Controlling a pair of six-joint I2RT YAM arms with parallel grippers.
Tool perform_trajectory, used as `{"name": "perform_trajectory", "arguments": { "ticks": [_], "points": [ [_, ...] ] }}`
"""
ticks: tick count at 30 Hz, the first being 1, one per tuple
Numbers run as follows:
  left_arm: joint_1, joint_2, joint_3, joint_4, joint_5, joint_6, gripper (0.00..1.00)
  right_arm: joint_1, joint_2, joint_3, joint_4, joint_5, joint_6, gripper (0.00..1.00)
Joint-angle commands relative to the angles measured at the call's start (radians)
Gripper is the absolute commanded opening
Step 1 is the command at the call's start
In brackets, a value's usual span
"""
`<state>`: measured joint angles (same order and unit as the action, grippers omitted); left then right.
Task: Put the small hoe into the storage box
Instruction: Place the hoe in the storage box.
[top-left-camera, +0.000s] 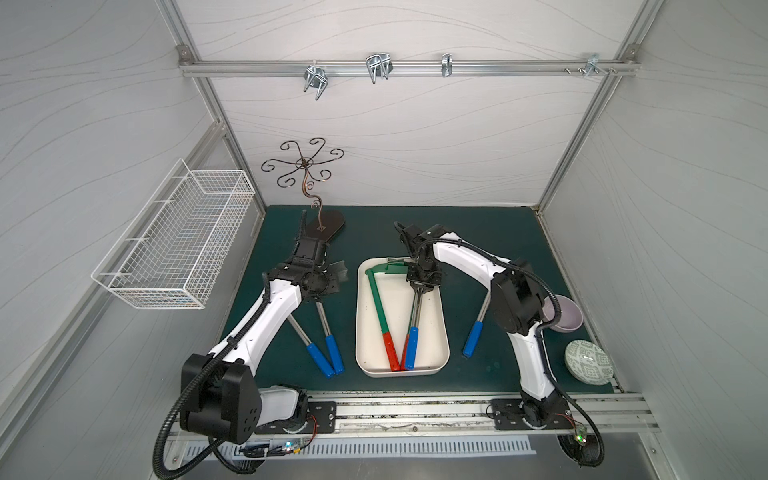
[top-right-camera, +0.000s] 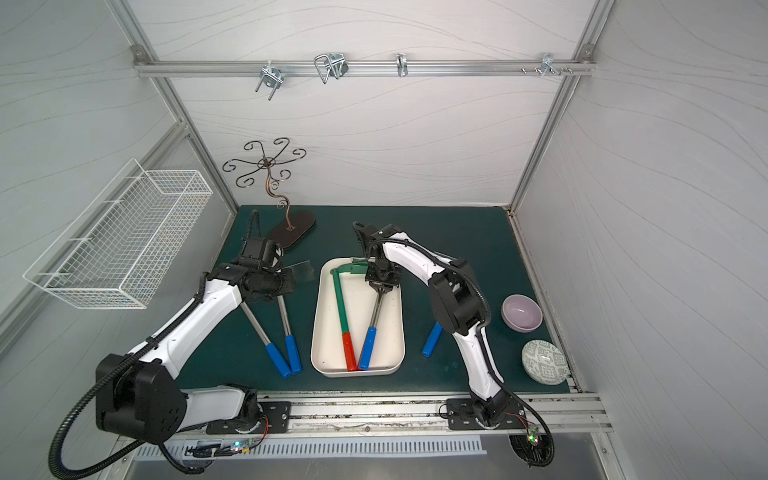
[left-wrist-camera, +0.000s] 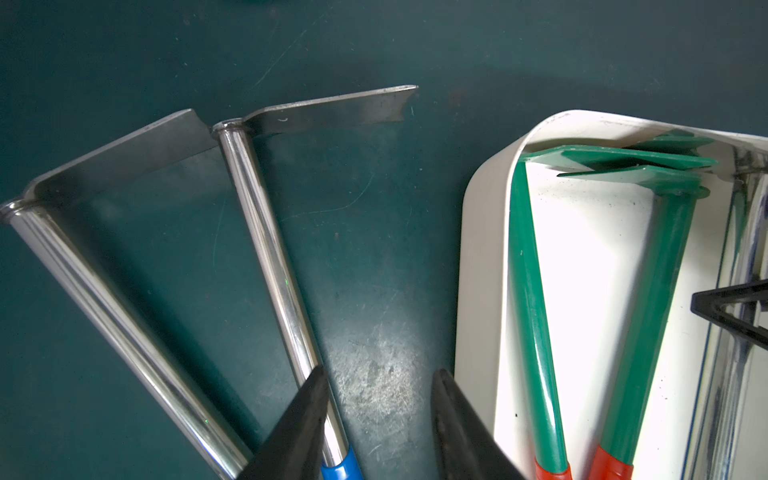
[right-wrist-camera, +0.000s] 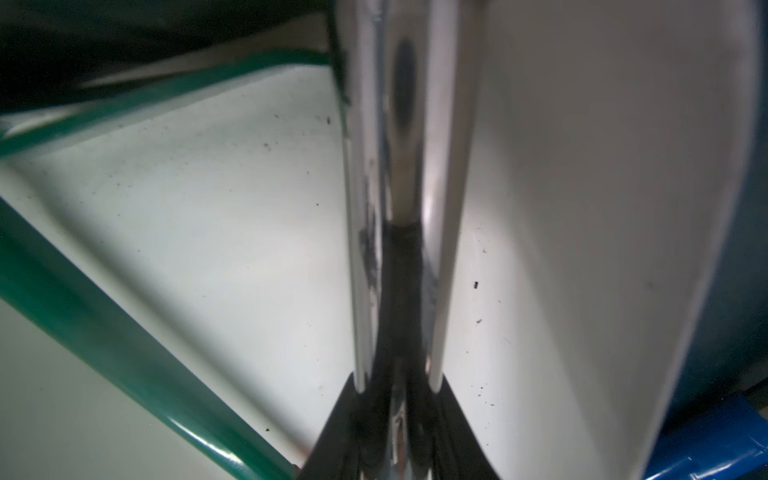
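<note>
Small hoe (top-left-camera: 415, 313) is inside the storage box (top-left-camera: 432, 330), lying slantwise; round polished steel shaft, mirror-bright in the right wrist view; glossy blue grip at the near end, right beside the red grips there; blade end hidden under the arm. Right claw (top-left-camera: 419, 293) is clamped tight on the upper shaft, black tapered fingers (right-wrist-camera: 336, 424) pinching both sides of the tube. Box is shallow cream-white plastic, rectangular, rounded corners, low rim; smooth floor dotted with dark specks. Also in it: green hoes (left-wrist-camera: 530, 291), two; painted shafts, flat angular blades stacked in the far corner, red grips. Left claw (left-wrist-camera: 378, 419) hangs over the tabletop (left-wrist-camera: 374, 365) just beside the box, jaws partly apart, gripping nothing; one finger overlaps a shaft in the wrist view, contact unclear. Under it two steel hoes (left-wrist-camera: 266, 232); chrome shafts, dull flat blades, blue grips, splayed in a V. Tabletop is dark green matting, scuffed and scratched. Another blue-grip hoe (top-left-camera: 478, 328) lies right of the box; past it a lilac bowl (top-left-camera: 567, 318) and a patterned round dish (top-left-camera: 588, 365). White wire-mesh basket (top-left-camera: 178, 245) on the left wall.
</note>
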<state>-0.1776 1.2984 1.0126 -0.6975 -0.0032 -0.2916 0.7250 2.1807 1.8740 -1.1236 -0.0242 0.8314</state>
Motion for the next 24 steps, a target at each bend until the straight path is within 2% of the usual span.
{"name": "perform_trajectory", "arguments": {
  "ticks": [1, 13, 21, 24],
  "points": [
    [0.004, -0.011, 0.007, 0.024, 0.003, -0.011, 0.43, 0.000, 0.013, -0.003, -0.012, -0.017, 0.033, 0.00],
    [0.005, -0.012, 0.006, 0.025, 0.003, -0.011, 0.43, -0.006, 0.033, -0.011, -0.008, -0.023, 0.039, 0.02],
    [0.006, -0.012, 0.005, 0.025, 0.003, -0.011, 0.43, -0.009, 0.035, -0.019, -0.010, -0.025, 0.039, 0.16],
    [0.006, -0.011, 0.006, 0.025, 0.005, -0.011, 0.43, -0.010, 0.031, -0.018, -0.010, -0.023, 0.038, 0.26]
  ]
}}
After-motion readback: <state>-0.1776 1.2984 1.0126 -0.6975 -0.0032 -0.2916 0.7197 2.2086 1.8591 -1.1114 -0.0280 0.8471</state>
